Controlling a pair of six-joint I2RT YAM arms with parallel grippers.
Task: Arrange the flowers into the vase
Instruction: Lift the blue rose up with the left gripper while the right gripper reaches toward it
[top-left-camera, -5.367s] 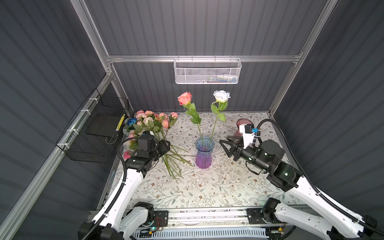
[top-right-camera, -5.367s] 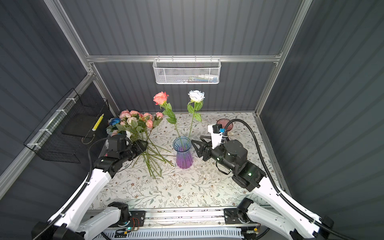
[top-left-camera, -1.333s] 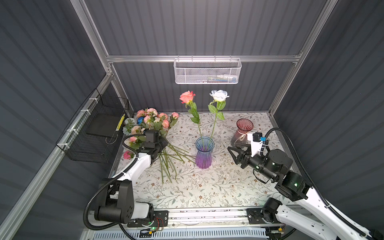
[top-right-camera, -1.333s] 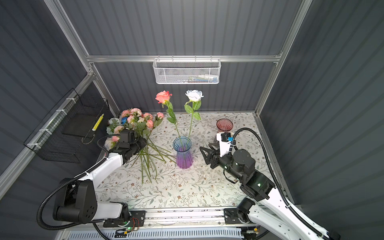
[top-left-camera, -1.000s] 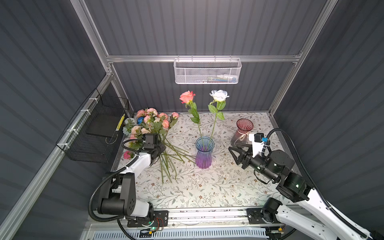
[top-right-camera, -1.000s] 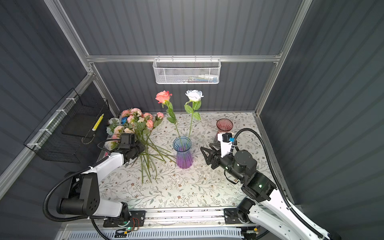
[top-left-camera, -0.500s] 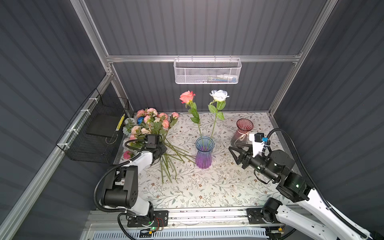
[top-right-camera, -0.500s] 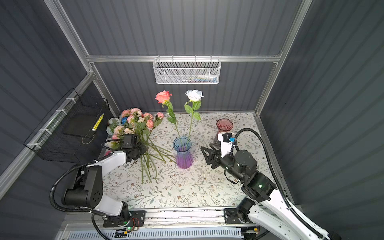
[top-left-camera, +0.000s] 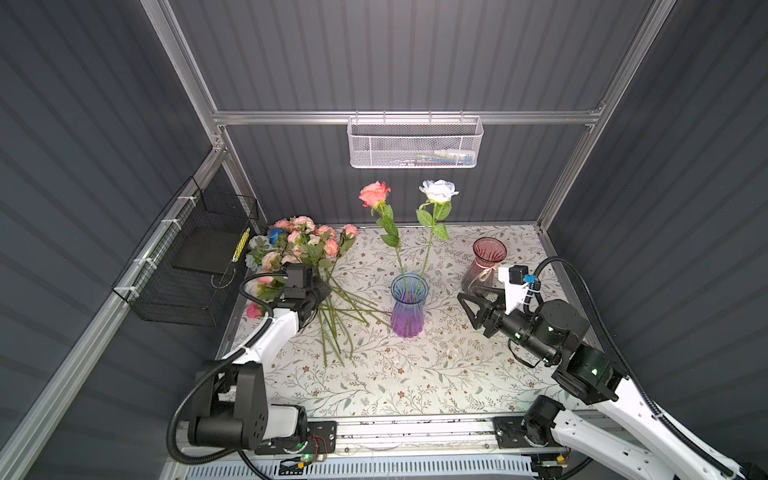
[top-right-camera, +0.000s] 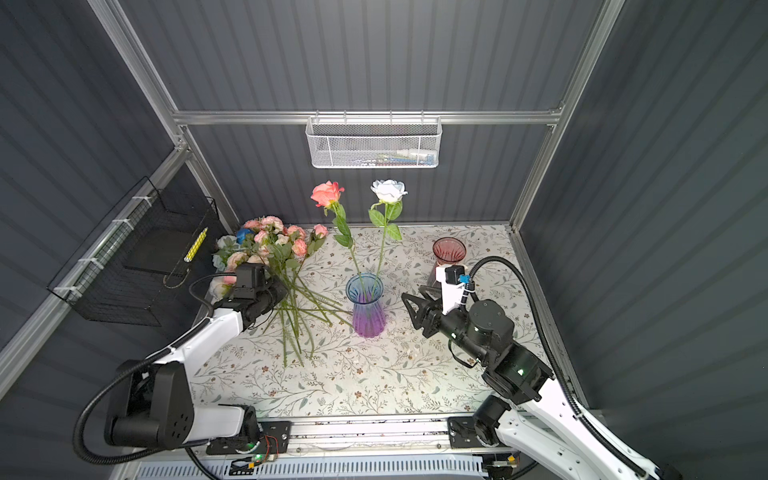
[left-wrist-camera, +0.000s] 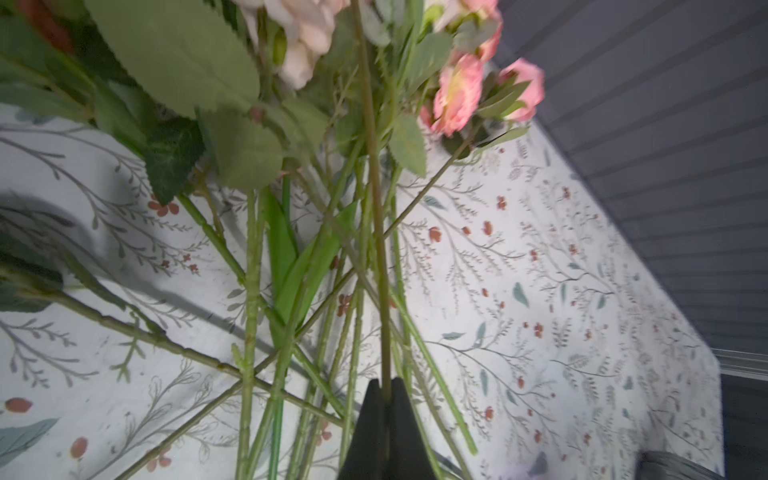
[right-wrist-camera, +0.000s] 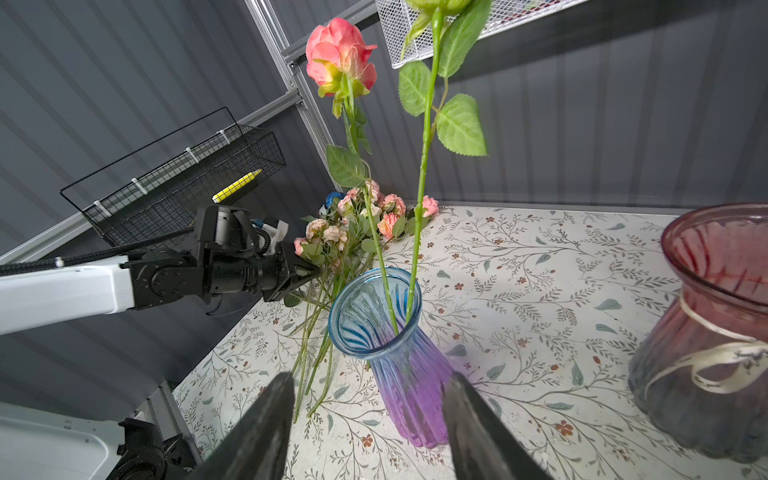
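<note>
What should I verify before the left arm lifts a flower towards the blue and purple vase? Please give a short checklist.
1. Grip: left fingers shut on one stem: ok.
2. Tangle: that stem free of the pile of crossing stems: cannot tell.
3. Target: vase upright, mouth has room: ok.
4. Earlier work: coral rose and white rose stand in the vase: ok.
5. Path: right fingers open, apart from the vase: ok.

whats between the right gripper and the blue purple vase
Nothing but bare flowered tablecloth: in both top views the open right gripper faces the vase across an empty strip. The right wrist view agrees.
</note>
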